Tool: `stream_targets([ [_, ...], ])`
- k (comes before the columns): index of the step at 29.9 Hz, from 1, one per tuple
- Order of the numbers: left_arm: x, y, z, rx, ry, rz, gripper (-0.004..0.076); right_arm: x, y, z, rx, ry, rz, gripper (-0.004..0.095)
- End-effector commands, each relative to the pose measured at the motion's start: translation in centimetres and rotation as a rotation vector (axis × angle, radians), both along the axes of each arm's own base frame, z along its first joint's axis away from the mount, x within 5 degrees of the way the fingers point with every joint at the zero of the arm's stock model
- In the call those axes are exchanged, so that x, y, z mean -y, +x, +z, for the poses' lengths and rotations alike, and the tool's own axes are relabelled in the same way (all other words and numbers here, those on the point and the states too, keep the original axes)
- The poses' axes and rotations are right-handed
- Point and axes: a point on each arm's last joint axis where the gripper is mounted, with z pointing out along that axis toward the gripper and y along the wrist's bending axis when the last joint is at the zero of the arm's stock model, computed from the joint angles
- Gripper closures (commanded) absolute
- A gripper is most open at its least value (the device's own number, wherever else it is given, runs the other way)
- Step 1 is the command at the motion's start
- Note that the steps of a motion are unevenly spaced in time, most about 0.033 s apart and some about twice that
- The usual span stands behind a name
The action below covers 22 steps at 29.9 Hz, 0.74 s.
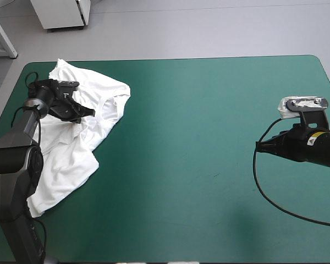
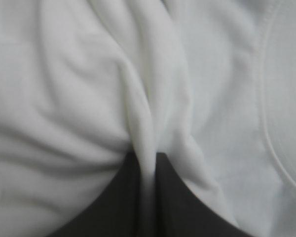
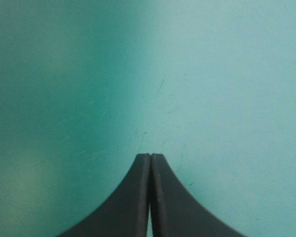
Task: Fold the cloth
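T-shirt [image 1: 66, 165] lay crumpled, partly spread, on the teal-green cover [image 1: 209, 165] in the high view. The left gripper [image 1: 89, 114] sat on the T-shirt near its collar, and the right gripper [image 1: 258, 146] was well apart from the T-shirt. Left wrist view: black fingers [image 2: 118, 197] pinched a raised ridge of the T-shirt. Right wrist view: fingers pressed together in one point over bare cover.

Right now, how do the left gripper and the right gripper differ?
The left gripper is shut on a pinched ridge of the T-shirt; the right gripper is shut on nothing. The left is at the teal-green cover's left side, the right over its bare right side. Both have black fingers.
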Motion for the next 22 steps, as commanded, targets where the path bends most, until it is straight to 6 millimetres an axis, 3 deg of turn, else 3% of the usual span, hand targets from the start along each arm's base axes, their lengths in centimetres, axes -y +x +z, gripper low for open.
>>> stream_targets([
  [1, 6.1, -0.4, 1.1, -0.007, -0.136, -0.122, 0.0733, -0.1, 0.1, 1.6, 0.114, 0.004, 0.010, 0.0927],
  [6, 15.1, -2.2, 1.2, -0.021, -0.183, -0.376, 0.0733, -0.1, 0.1, 1.6, 0.116, 0.004, 0.010, 0.0927],
  [12, 25.7, -6.9, 1.2, -0.041, -0.179, -0.640, 0.0733, 0.0, 0.1, 1.6, 0.118, -0.003, 0.014, 0.0927],
  [18, 32.7, -12.3, 1.3, -0.083, -0.229, -0.816, 0.0733, -0.1, 0.3, 1.7, 0.150, -0.045, 0.054, 0.0927],
  [22, 36.2, -16.0, 1.4, -0.115, -0.261, -0.917, 0.0733, -0.1, 0.9, 1.6, 0.162, -0.047, 0.054, 0.0927],
])
